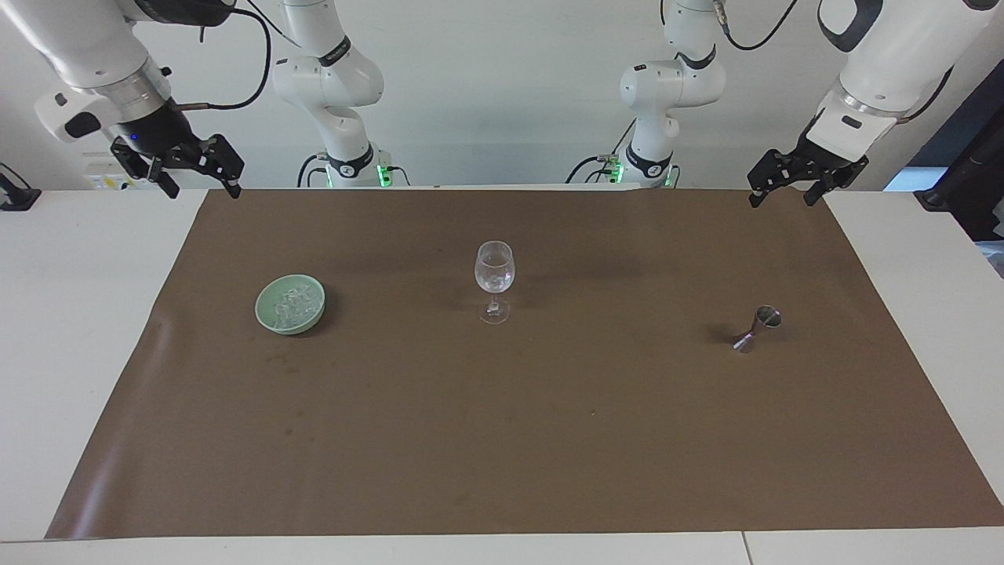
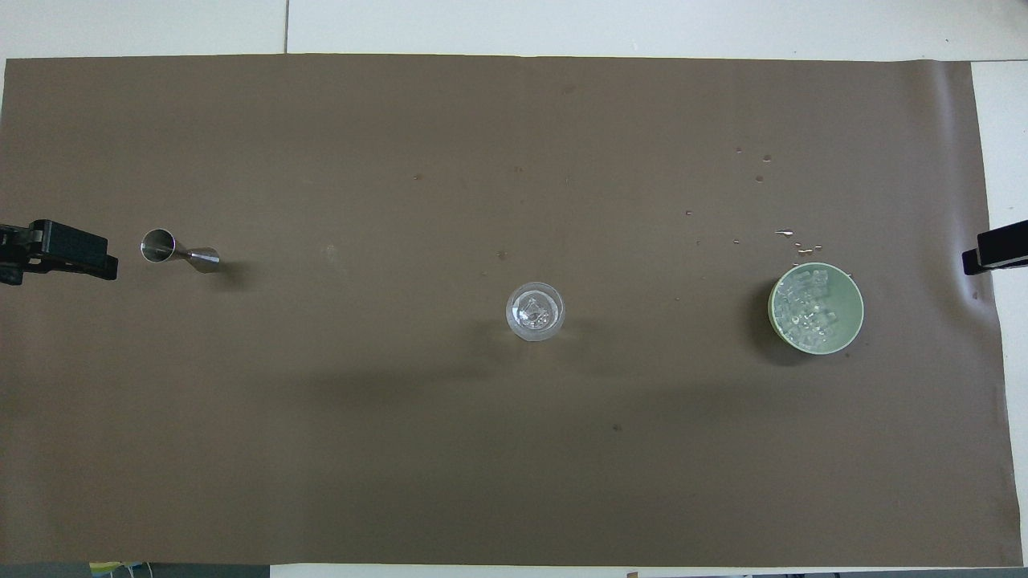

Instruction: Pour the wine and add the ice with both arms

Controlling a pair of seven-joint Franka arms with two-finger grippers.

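Facing view: both grippers hang spread and empty at the mat's robot-side corners, left gripper (image 1: pixel 778 188), right gripper (image 1: pixel 198 171); ice (image 1: pixel 292 304) sits in the green bowl (image 1: pixel 269 317), some apparently already in the upright glass (image 1: pixel 494 271), jigger (image 1: pixel 756 329) standing upright

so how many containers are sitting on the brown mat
3: a green bowl of ice toward the right arm's end, a wine glass mid-mat, and a metal measuring cup standing upright toward the left arm's end.
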